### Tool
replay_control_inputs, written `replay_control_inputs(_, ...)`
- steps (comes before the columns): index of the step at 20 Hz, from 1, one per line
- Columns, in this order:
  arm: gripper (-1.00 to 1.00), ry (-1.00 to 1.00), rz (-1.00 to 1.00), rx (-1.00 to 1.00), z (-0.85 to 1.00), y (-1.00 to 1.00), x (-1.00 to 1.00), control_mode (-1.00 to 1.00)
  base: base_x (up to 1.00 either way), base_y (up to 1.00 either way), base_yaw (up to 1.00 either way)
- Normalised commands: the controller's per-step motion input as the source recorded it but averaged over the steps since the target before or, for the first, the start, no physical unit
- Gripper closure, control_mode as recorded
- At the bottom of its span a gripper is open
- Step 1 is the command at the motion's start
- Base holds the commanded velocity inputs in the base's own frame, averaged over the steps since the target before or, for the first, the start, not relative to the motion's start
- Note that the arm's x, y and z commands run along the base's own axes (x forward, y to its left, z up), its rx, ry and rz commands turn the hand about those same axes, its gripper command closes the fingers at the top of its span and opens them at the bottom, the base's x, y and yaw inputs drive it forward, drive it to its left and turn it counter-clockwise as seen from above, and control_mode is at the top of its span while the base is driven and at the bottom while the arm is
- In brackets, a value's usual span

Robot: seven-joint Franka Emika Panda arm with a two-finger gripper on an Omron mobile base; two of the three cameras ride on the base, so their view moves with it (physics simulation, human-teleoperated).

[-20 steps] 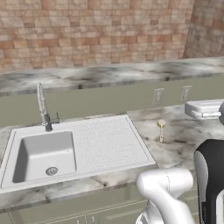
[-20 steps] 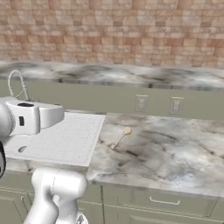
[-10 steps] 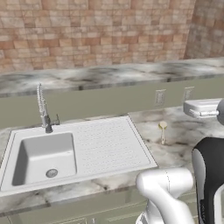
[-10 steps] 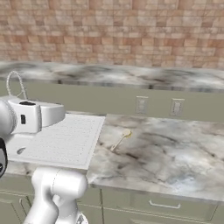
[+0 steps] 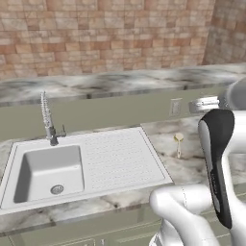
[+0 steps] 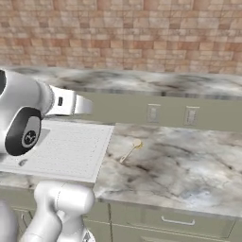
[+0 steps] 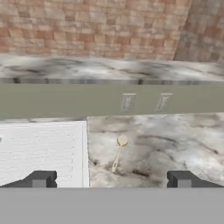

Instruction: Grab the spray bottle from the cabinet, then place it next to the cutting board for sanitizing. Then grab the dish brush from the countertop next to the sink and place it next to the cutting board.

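Dish brush (image 7: 118, 153) lies flat on the marble tabletop (image 7: 175, 144) just beside the sink's (image 5: 86, 163) draining-board edge, and we note the jaws spread wide and empty above it, apparently lined up to straddle its handle.

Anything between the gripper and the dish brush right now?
No. In the hand view only bare countertop lies between the open gripper and the dish brush, beside the sink.
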Motion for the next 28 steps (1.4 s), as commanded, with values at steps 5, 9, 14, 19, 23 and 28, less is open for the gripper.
replay_control_inputs(5,-1.0,0.15,0.05,0.01,-0.39,-0.13,0.59,-1.0,0.0,0.0,0.0)
replay_control_inputs(9,-1.0,0.24,-0.04,0.0,-0.7,-0.02,0.72,-1.0,0.0,0.0,0.0)
replay_control_inputs(14,-1.0,0.29,-0.19,0.01,-0.7,-0.05,0.7,-1.0,0.0,0.0,0.0)
replay_control_inputs(19,-1.0,0.17,-0.12,0.07,-0.66,-0.28,0.49,-1.0,0.0,0.0,0.0)
replay_control_inputs(23,-1.0,0.13,-0.04,0.09,-0.48,-0.3,0.51,-1.0,0.0,0.0,0.0)
replay_control_inputs(28,-1.0,0.21,-0.01,0.09,-0.4,-0.34,0.5,-1.0,0.0,0.0,0.0)
